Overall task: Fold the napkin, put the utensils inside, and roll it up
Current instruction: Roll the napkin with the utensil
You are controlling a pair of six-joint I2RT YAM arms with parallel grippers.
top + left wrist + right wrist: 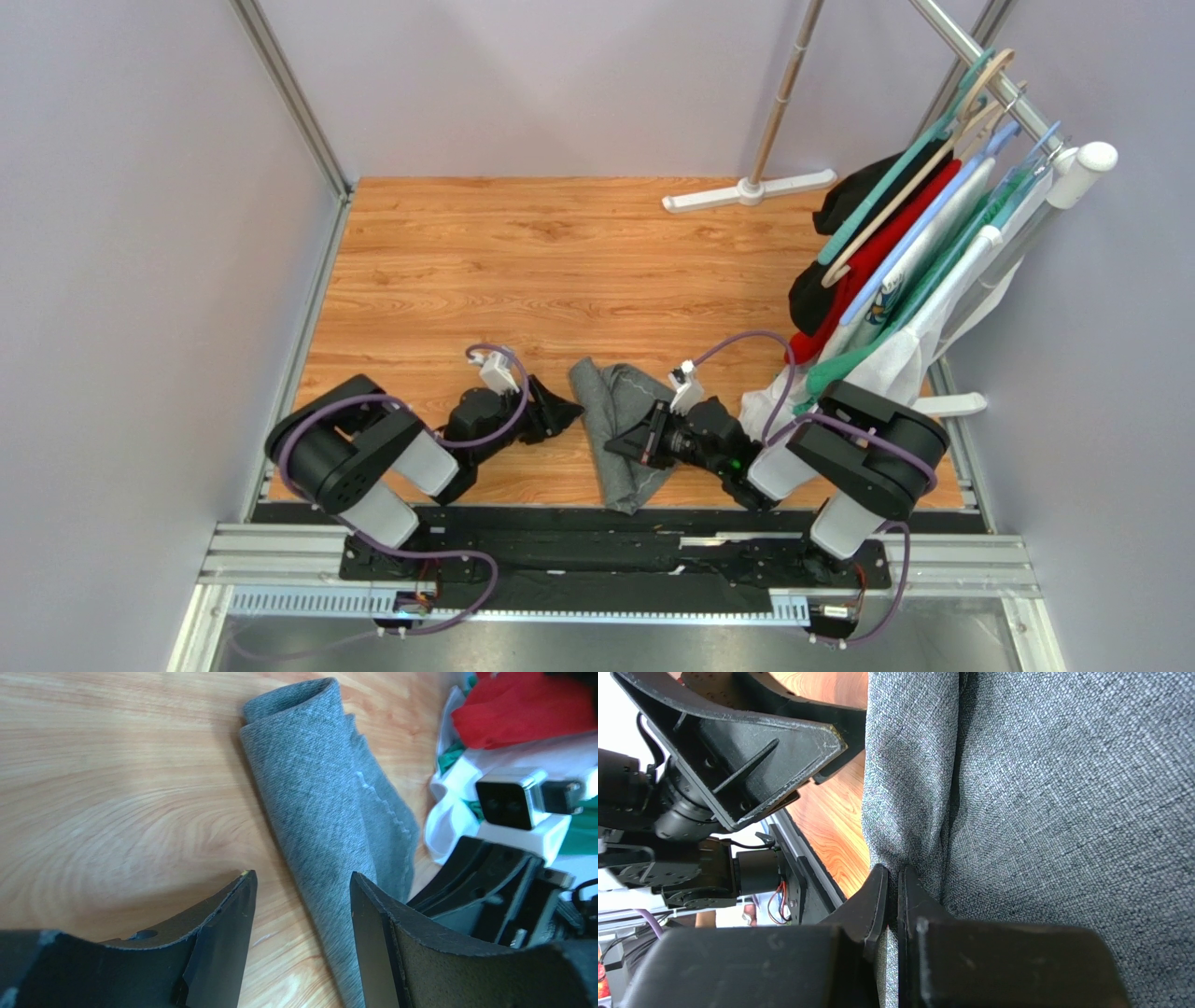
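**Two grippers at one rumpled napkin**

Two arms reach in from the near edge of the wooden surface (463, 266), with the cloth between them. On the left, the left gripper (561, 415) lies low over the wood, its fingers (224, 917) spread wide and holding nothing. Just to its right is the napkin (617, 413), a dark grey cloth gathered into a long, loosely folded strip. The strip runs from the near edge away towards the middle of the surface, and its pale stitched edge shows along one fold. In the left wrist view the strip passes across the gap between the open fingers and beside the right-hand one; whether it touches that finger cannot be told. On the strip's right side, the right gripper (638, 437) has its fingers drawn almost together, pinching a fold of the grey cloth between the tips. Farther right, a white cloth (884, 367) and red, black and green garments (898, 238) hang on a rack.
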